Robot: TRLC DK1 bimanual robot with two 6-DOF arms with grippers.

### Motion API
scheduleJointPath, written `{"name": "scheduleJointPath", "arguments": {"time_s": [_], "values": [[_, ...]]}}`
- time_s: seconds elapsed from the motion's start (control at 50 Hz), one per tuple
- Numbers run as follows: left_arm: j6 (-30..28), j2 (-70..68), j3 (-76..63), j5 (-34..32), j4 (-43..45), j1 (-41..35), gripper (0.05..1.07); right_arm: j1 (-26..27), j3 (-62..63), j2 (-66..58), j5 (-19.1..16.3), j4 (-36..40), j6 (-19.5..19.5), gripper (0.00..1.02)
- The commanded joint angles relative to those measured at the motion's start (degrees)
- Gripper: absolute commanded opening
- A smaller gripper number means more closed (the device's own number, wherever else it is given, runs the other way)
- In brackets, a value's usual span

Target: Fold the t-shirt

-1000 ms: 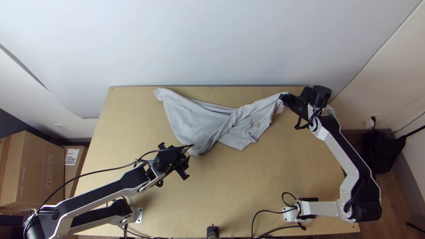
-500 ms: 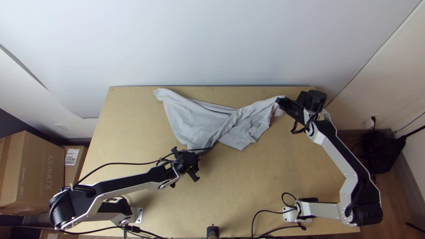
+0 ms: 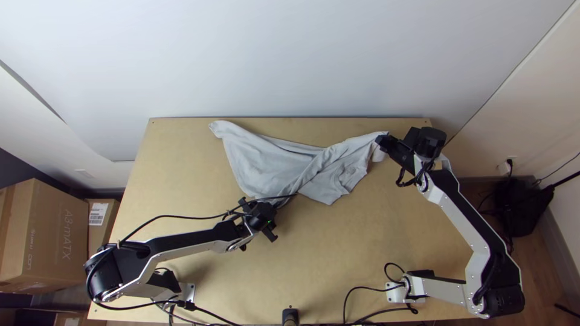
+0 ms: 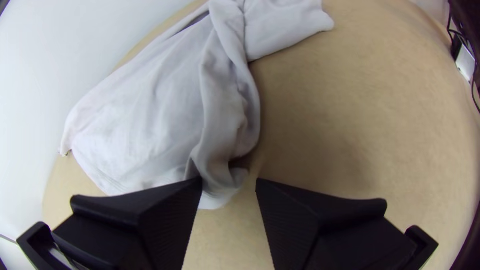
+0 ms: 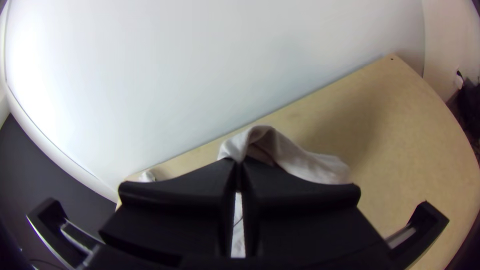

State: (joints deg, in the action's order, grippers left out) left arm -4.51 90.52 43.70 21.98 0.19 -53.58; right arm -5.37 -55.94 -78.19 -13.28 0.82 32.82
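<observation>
The light grey t-shirt (image 3: 272,166) lies bunched and twisted across the table's far half, a diagonal fold through its middle. At its near edge is my left gripper (image 3: 261,217). In the left wrist view, my left gripper (image 4: 229,187) stands open, with a bunched corner of the t-shirt (image 4: 165,110) just beyond and partly between its fingers. My right gripper (image 3: 382,140) holds the shirt's right end at the far right. Seen from the right wrist, my right gripper (image 5: 239,165) is shut on the t-shirt (image 5: 310,162), whose cloth loops above the fingertips and drapes to one side.
The light wooden table (image 3: 362,253) has bare wood in front of the shirt. A white wall (image 3: 290,60) rises behind its far edge. Cardboard boxes (image 3: 42,229) stand beyond the left edge. Black cables (image 3: 368,290) lie along the near edge.
My left gripper has moved right and a little up the picture, to the shirt's near corner. The right gripper has shifted slightly left and nearer with the held cloth end.
</observation>
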Motion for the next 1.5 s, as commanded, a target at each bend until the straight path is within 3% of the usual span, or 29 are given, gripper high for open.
{"name": "scheduleJointPath", "arguments": {"time_s": [0.0,0.22,0.28,0.34,0.36,0.54,0.78,0.92,1.24,1.48], "values": [[1.1,1.9,2.3,0.7,0.7,1.1,0.61,-0.8,1.5,1.6,0.4,-0.9,1.0,0.02],[2.0,4.0,4.3,0.7,0.7,2.3,0.61,-1.6,2.2,1.7,0.4,-0.9,0.9,0.02],[2.3,4.1,4.2,0.7,0.7,2.3,0.43,-1.7,2.4,1.9,0.4,-0.9,0.9,0.02],[2.8,3.9,3.5,0.7,2.7,2.2,0.12,-1.8,2.7,2.3,0.4,-0.9,1.0,0.02],[2.8,3.8,3.2,0.7,3.2,2.3,0.07,-1.8,2.8,2.3,0.4,-0.9,1.0,0.02],[3.1,1.0,2.9,0.5,0.1,4.5,0.08,-1.7,3.6,3.7,0.4,-0.8,1.2,0.02],[13.5,-5.9,10.1,-6.8,-11.8,17.9,0.08,-1.3,2.4,5.8,0.4,4.7,0.6,0.02],[16.6,-8.3,15.0,-10.5,-16.3,26.4,0.08,-1.3,-1.7,6.6,0.4,12.3,-2.8,0.02],[16.9,-15.0,27.7,-16.8,-22.6,40.7,0.08,-4.1,-29.2,-1.2,0.1,30.7,-11.1,0.02],[14.4,-15.3,42.0,-19.0,-24.6,48.3,0.08,-4.1,-53.2,-12.2,0.1,38.5,-13.2,0.02]]}}
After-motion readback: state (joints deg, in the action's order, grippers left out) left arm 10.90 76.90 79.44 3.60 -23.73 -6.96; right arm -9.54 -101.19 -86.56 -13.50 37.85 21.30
